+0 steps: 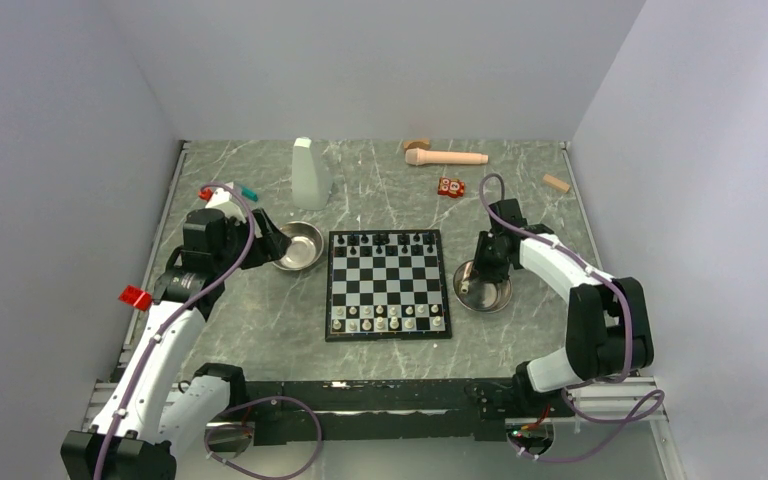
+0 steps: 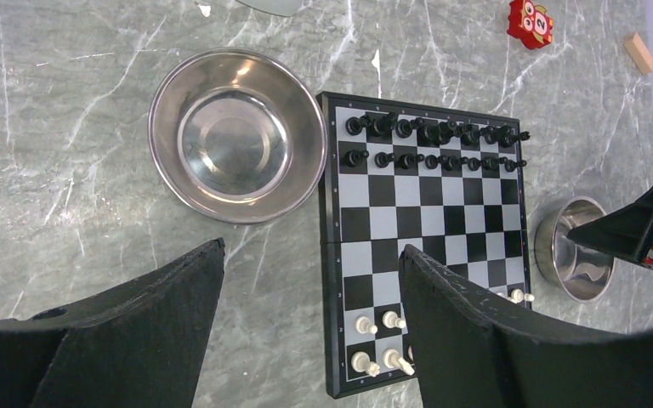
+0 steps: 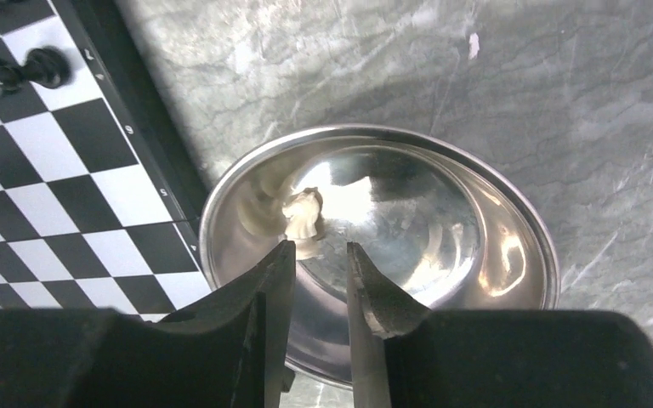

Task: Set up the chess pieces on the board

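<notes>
Grey marbled tabletop (image 1: 260, 320) fills the floor of a pale-walled booth, with the board (image 1: 388, 280) lying at its middle. One cream chess piece (image 3: 303, 212) lies inside the steel bowl (image 3: 510, 255) just off the board's right edge, on the inner slope nearest the board. The right gripper (image 3: 319, 251) hangs over that bowl's far rim. Its fingers are a narrow gap apart with nothing between them, and the piece sits just beyond the tips, closer to the finger on the board's side.

On the board, black pieces (image 2: 434, 140) stand in the two far rows and cream pieces (image 1: 385, 318) stand along the two near rows.

A second steel bowl (image 2: 238, 136) sits against the board's far-left corner, only its polished bottom showing. The left gripper (image 2: 312, 251) hovers by the board's left edge near this bowl, spread wide and holding nothing.

Beyond the board's far edge lie a white bottle (image 1: 310, 173), a wooden pestle (image 1: 445, 156) and a red toy block (image 1: 450, 187).
</notes>
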